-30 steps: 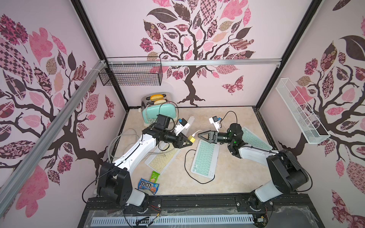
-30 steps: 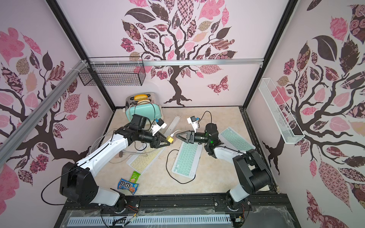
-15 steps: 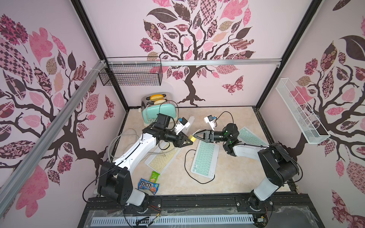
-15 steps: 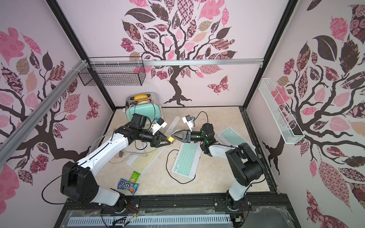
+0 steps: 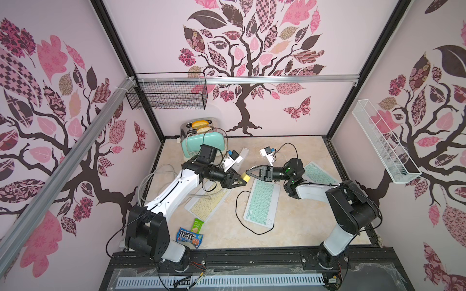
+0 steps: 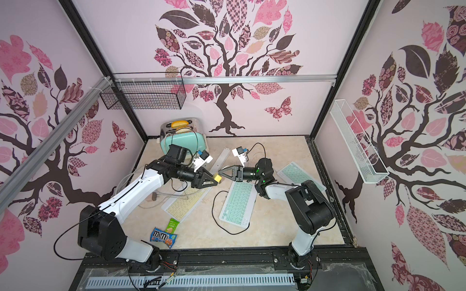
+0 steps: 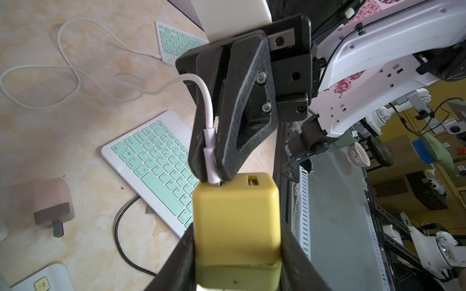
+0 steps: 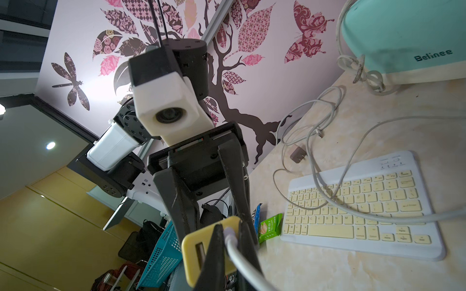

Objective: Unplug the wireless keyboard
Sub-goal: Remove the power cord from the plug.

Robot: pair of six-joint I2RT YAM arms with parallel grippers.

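Note:
A yellow charger block [image 5: 245,177] [image 6: 217,178] hangs above the table, and my left gripper [image 5: 240,179] [image 7: 235,234] is shut on its sides. A white plug [image 7: 210,156] [image 8: 230,233] sits in the block's face. My right gripper [image 5: 248,172] [image 8: 230,228] faces the left one, shut on that plug. In the left wrist view the plug's white cable [image 7: 75,73] runs to the far mint keyboard [image 7: 176,42] [image 5: 317,173]. A nearer mint keyboard [image 5: 262,201] [image 6: 237,204] has a black cable.
A yellow keyboard [image 5: 208,201] lies under my left arm with loose pale cables across it. A mint toaster [image 5: 204,141] stands at the back. A pink charger [image 7: 51,201], a candy bag [image 5: 189,236] and a green snack [image 5: 198,225] lie on the table.
My right gripper has moved left to the yellow charger block and gone from open to shut on the white plug. My left gripper has kept still with the block.

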